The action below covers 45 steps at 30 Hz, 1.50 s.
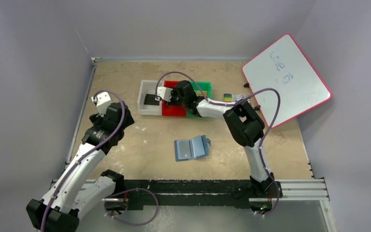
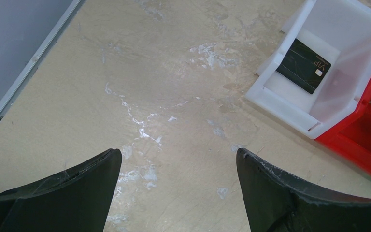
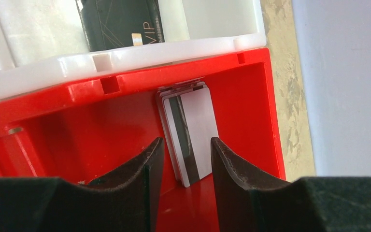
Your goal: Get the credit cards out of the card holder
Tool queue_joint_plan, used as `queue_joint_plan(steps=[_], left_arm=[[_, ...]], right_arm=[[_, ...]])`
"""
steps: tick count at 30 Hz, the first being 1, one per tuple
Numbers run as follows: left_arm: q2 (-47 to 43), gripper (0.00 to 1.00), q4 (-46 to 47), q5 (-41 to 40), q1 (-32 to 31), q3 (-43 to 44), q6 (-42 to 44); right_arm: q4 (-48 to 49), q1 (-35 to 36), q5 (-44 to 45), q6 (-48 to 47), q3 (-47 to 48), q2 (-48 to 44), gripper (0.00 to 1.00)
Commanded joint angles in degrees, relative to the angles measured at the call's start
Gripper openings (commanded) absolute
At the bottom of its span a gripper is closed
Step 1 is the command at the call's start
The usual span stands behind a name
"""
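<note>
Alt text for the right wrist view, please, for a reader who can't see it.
A small stack of silver-grey plastic cards, the top one showing a dark magnetic stripe, sits in a red plastic bin between the right gripper's two parted black fingers. Beyond it, a white plastic bin holds a black card marked VIP.

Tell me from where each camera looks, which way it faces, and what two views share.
Top external: above and behind the arm bases, facing down on the table; the left arm, the right arm and the open card holder show.
Left wrist: on the left arm, facing down at the table and the white bin holding a black card; its jaws below.
Right wrist: over the red bin, facing down at grey cards; its jaws below.
Shared: both wrist views show the black card.
</note>
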Motion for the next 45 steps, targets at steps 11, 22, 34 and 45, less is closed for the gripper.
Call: queue_joint_plan(steps=[11,22,34,45], left_arm=[[-0.4,0.89,1.9,-0.2,0.2,0.1,0.9],[-0.3,0.89,1.7,-0.4,0.3,0.1,0.7],[-0.4,0.89,1.7,-0.5,0.3,0.1,0.7],[-0.7,0.89,1.6,-0.6,0.3,0.2,0.6]], right_arm=[[-4.7,-0.1,-4.6,-0.9,-6.0,-4.2,0.43],[-8.7,-0.1,-9.1,-3.7,-11.2,-8.4,0.42],[0.5,-0.2,-9.5,14.5,-13.0,-16.5,0.47],[4.3,-0.2,1.2,39.3,-14.6,-22.6,0.0]])
